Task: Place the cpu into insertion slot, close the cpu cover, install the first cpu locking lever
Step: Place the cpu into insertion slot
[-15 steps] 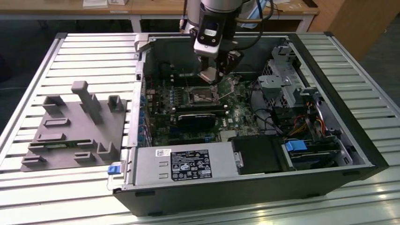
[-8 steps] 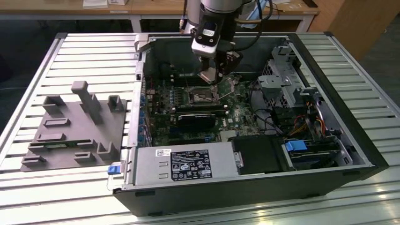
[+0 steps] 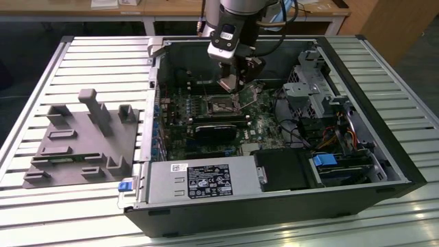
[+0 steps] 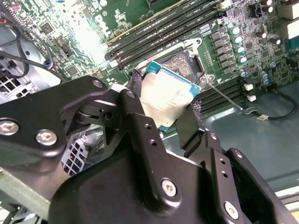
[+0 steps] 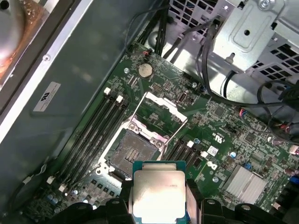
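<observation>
we are seeing our gripper [image 3: 232, 82] clamping the cpu [image 5: 158, 196] by two opposite edges; it is a flat square chip showing a dull, smudged silver top and a blue-green rim. it is hanging above the motherboard [image 5: 224, 140], near the open socket [image 5: 134, 151], whose cpu cover [image 5: 160, 111] is lying swung back

A lab: slatted metal bench [image 3: 82, 51], opened computer case [image 3: 240, 216].
</observation>
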Tool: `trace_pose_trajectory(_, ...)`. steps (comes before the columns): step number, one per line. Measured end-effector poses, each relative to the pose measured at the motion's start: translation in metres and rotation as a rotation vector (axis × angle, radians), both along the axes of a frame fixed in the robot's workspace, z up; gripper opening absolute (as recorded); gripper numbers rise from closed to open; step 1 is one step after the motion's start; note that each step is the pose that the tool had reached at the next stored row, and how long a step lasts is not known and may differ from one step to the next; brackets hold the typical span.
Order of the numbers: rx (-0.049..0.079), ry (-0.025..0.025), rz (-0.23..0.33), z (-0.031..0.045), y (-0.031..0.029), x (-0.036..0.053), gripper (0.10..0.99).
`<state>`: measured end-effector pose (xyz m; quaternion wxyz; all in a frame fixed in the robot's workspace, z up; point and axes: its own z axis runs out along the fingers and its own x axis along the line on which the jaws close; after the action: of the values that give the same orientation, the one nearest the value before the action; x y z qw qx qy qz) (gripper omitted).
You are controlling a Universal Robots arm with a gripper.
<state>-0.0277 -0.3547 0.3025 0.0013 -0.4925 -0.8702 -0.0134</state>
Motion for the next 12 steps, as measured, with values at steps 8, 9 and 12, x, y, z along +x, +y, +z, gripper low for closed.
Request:
trace_pose_trajectory(8, -0.001, 0.0, -0.049, -0.0009, 0.0, 0.0, 0.537)
trace_pose_trajectory(9, -0.001, 0.0, -0.053, -0.001, 0.0, 0.0, 0.537)
trace_pose_trajectory(12, -0.001, 0.0, -0.055, -0.001, 0.0, 0.0, 0.537)
